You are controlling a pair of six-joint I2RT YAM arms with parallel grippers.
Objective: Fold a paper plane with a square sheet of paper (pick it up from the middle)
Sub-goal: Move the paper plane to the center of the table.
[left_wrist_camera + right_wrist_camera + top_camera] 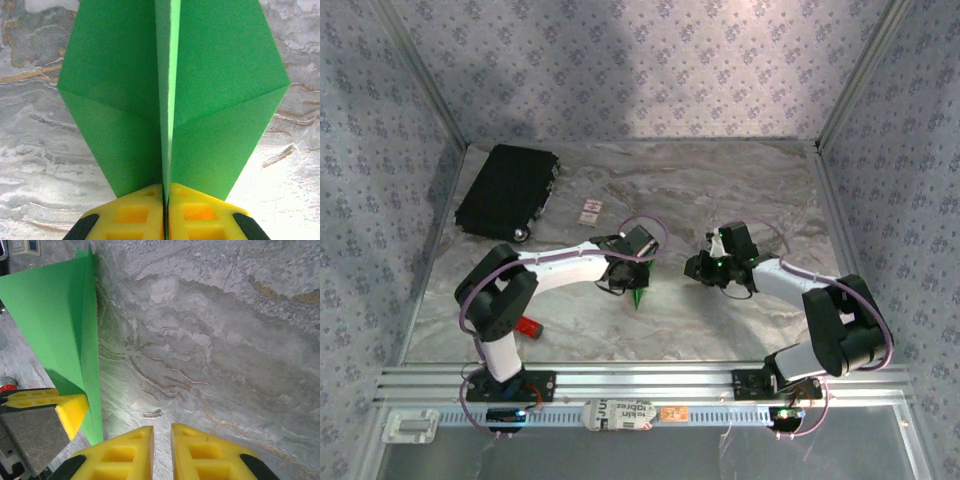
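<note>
Paper plane (120, 100): light, thin, floppy, easily crumpled. Left gripper (165, 200) pinches its centre fold, likely the stiffest place to hold. Right gripper (162, 450) barely parted, empty.

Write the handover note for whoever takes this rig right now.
Left gripper: shut on the centre fold of the plane, both flaps spread out from it.
Right gripper: jaws a narrow gap apart, empty, low over the table beside the plane.
Done: sheet picked up, centre crease and slanted folds made.
Left: probably the last wing folds. I can't tell from here, so check before releasing.
</note>
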